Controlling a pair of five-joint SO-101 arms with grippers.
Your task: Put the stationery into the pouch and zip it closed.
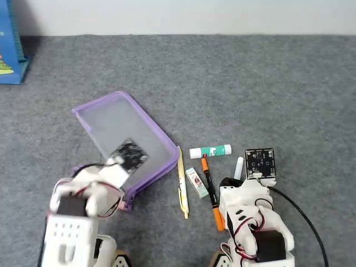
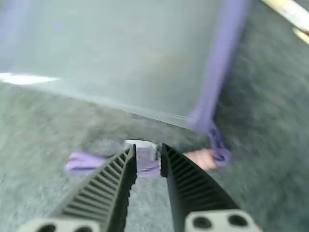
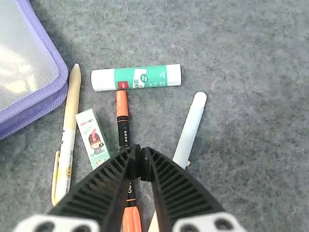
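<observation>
Diagonally across the grey, felt-like worktop (image 1: 267, 89) lies the pouch (image 1: 119, 125), a flat rectangle of cloudy, translucent plastic edged in purple fabric. Its long axis runs from the far left toward the near right, and its near corner points at the left arm.

At that corner the left tool (image 2: 147, 157) has its ribbed black fingers drawn close above a thin purple pull (image 2: 79, 163), not yet gripping it, just off the pouch's edge.

Right of the pouch the stationery lies loose on the worktop:
- A slim cream pen (image 1: 182, 183) lies just beside the pouch's right edge, its long axis running away from the arms.
- A small boxy eraser (image 1: 197, 182) lies between the cream pen and the orange pen.
- An orange pen (image 1: 211, 192) with a black middle lies roughly parallel to the cream one.
- A glue stick (image 1: 210, 151), a white cylinder with a green label, lies crosswise just beyond the orange pen's far tip.
- A white pen (image 3: 188, 128) slants beside the orange one.

The right tool (image 3: 141, 164) hangs over the orange pen's black section with its fingers pressed together, gripping nothing.
</observation>
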